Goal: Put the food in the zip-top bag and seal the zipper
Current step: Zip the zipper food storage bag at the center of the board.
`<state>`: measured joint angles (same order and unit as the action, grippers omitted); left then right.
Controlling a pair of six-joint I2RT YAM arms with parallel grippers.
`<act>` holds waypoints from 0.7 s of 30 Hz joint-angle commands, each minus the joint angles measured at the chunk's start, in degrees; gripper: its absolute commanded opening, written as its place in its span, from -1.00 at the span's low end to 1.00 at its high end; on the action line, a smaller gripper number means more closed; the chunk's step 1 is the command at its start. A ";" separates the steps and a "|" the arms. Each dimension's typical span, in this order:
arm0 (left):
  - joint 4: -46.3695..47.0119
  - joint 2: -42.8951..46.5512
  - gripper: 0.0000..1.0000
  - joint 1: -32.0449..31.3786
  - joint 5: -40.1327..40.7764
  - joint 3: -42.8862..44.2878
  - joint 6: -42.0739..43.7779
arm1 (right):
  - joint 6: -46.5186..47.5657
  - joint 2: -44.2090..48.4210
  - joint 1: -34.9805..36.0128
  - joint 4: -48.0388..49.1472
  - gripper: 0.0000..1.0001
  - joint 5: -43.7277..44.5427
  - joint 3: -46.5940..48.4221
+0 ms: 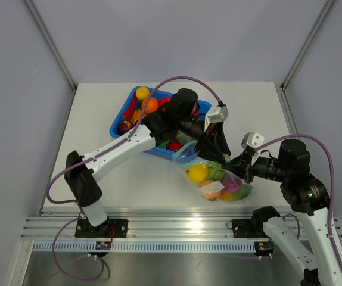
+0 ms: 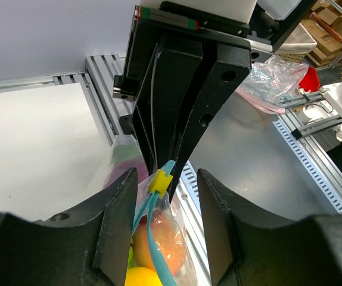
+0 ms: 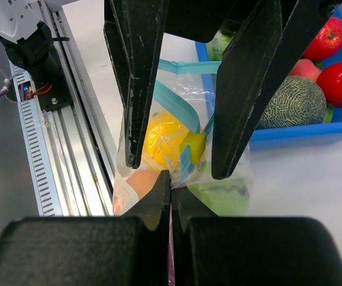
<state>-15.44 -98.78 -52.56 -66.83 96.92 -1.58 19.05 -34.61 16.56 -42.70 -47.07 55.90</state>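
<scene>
The zip-top bag [image 1: 215, 179], filled with food [image 1: 197, 173], is sitting toward the desk's near edge. We are pinching it with the right gripper [image 3: 171, 192], with the left gripper [image 2: 165, 193] spread astride the zipper [image 3: 172, 102]. The blue bin [image 3: 302, 134] is holding more.

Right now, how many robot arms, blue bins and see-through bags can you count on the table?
Robot arms: 2 (left arm, right arm)
Blue bin: 1
Zip-top bag: 1
Total: 4
</scene>
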 commanded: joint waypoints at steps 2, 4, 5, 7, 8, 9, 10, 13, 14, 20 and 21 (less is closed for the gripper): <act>-0.38 0.61 -0.11 -0.36 0.38 0.19 2.90 | -0.50 0.51 -0.03 3.76 -1.00 0.31 0.18; -0.38 0.52 -0.19 -0.36 0.99 0.19 3.08 | -0.68 0.51 -0.03 4.11 -1.00 0.14 0.18; -0.38 0.61 -0.22 -0.36 1.17 0.19 3.25 | -0.77 0.42 0.05 4.03 -1.00 0.14 0.18; -0.38 0.52 -0.32 -0.27 1.09 0.11 3.43 | -0.77 0.51 -0.03 3.94 -1.00 0.14 0.09; -0.20 0.52 -0.40 -0.35 0.91 0.02 3.52 | -0.85 0.51 -0.03 3.94 -1.00 0.14 0.00; -0.12 0.69 -0.44 -0.36 0.74 -0.07 3.52 | -0.77 0.51 0.05 3.76 -1.00 0.22 0.00; -0.03 0.70 -0.56 -0.36 0.73 -0.07 3.52 | -0.77 0.60 -0.03 3.76 -1.00 0.22 -0.17; -0.03 0.79 -0.82 -0.36 0.73 -0.07 3.43 | -0.77 0.77 -0.03 3.67 -1.00 0.40 -0.53; -0.03 0.78 -0.93 -0.36 0.65 0.02 3.43 | -0.68 0.77 -0.03 3.59 -1.00 0.57 -0.62; -1.96 0.43 -1.00 0.08 -2.16 0.28 4.84 | 1.87 0.95 0.05 1.13 -0.52 5.93 -1.32; -2.05 0.43 -1.00 0.17 -2.51 0.28 4.92 | 2.22 1.04 -0.03 1.13 -0.46 7.76 -1.23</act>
<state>-18.26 -98.78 -52.49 -66.06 96.92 2.07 19.66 -34.09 16.56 -42.92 -44.01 54.63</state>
